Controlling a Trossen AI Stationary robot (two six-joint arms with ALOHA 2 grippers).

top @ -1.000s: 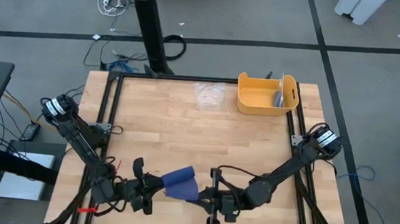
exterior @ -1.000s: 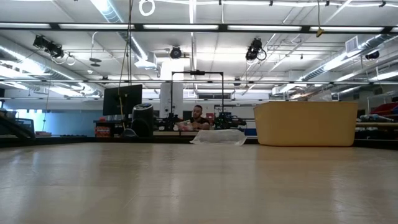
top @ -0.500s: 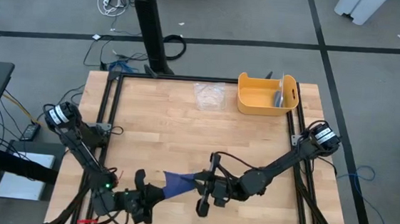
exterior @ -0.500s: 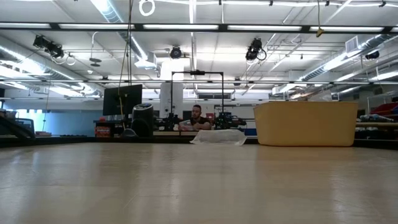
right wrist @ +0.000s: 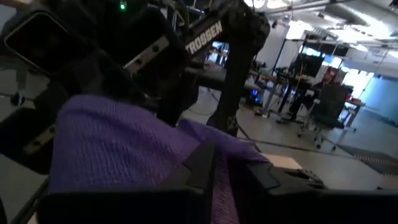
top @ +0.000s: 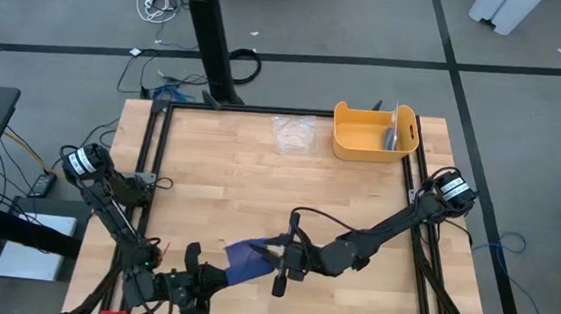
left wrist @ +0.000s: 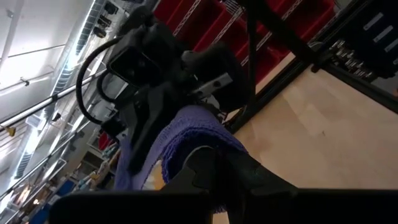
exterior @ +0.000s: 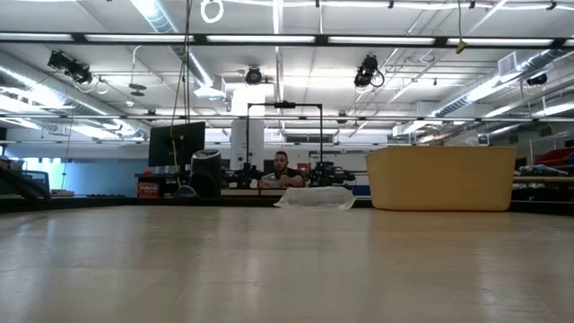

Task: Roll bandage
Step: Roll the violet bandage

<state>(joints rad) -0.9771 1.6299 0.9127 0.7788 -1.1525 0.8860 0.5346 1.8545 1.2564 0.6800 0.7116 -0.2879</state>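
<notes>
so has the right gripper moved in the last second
Yes. In the high view the right gripper, holding the bandage, has shifted away from the table's near edge toward the yellow tub, and slightly toward the left arm's side.

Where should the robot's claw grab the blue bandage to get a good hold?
Probably at its ends. The bandage stretches between the two arms near the table's front edge, so each claw comes in from its own side: the left claw shut on one end, the right claw on the other, leaving the cloth's middle free.
</notes>
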